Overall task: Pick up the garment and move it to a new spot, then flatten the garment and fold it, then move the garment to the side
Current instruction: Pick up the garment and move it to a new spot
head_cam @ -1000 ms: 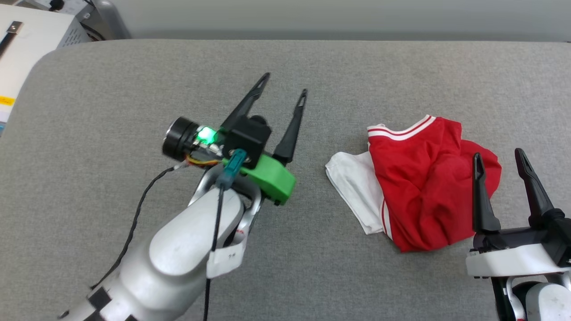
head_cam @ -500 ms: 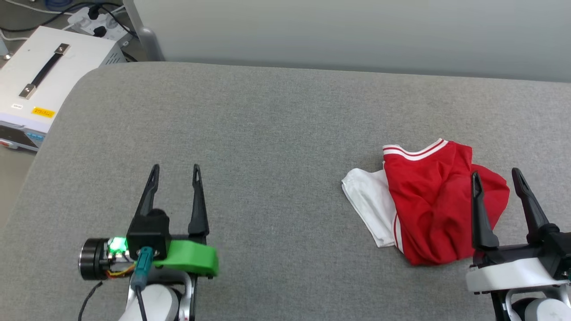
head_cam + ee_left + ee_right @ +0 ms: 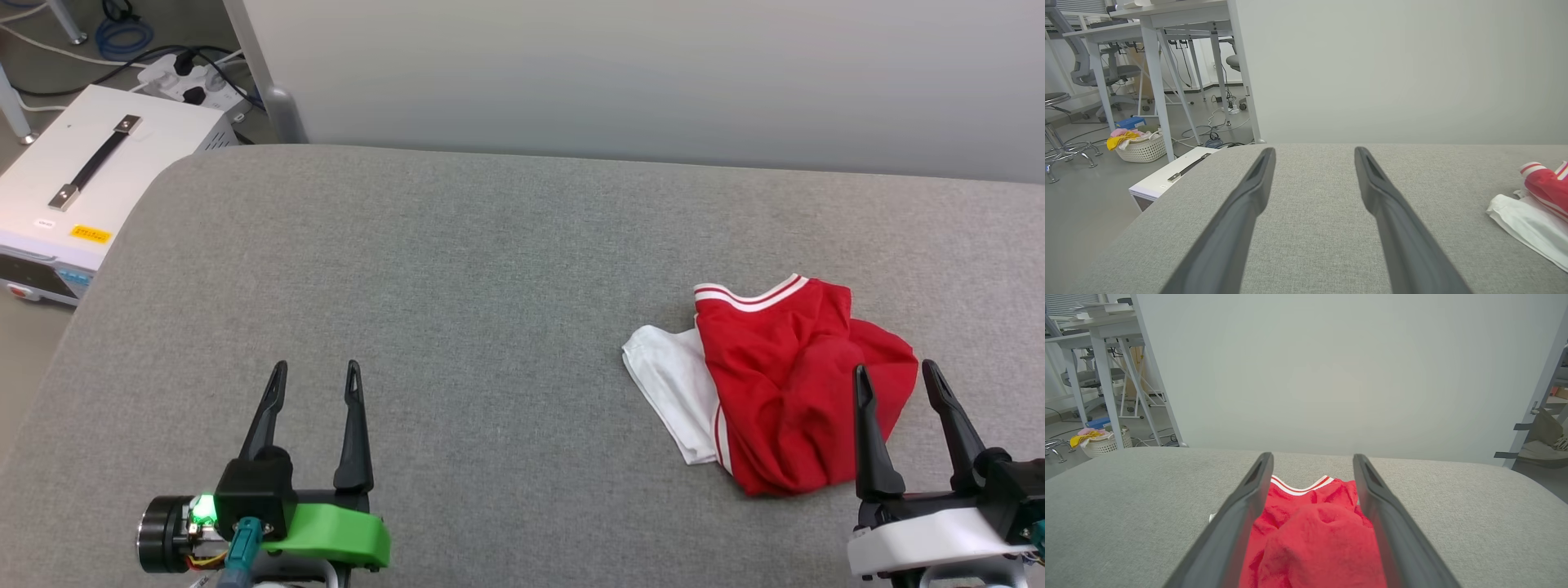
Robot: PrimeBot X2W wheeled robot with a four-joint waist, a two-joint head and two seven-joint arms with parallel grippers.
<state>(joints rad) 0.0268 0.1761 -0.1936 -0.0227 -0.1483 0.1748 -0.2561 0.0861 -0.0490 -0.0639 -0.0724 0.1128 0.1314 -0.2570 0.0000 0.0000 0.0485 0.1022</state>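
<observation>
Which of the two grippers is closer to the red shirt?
The right gripper: the shirt lies right at its tips, while the left gripper is far off.

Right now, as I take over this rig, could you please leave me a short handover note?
Left gripper: open, empty, above bare table, well left of the shirt.
Right gripper: open, empty, at the shirt's near edge, with no grip on it.
Shirt: crumpled heap on the table's right part, white sleeve poking out left.
Done: nothing that shows.
Left: pick up, move, flatten, fold, set aside.
</observation>
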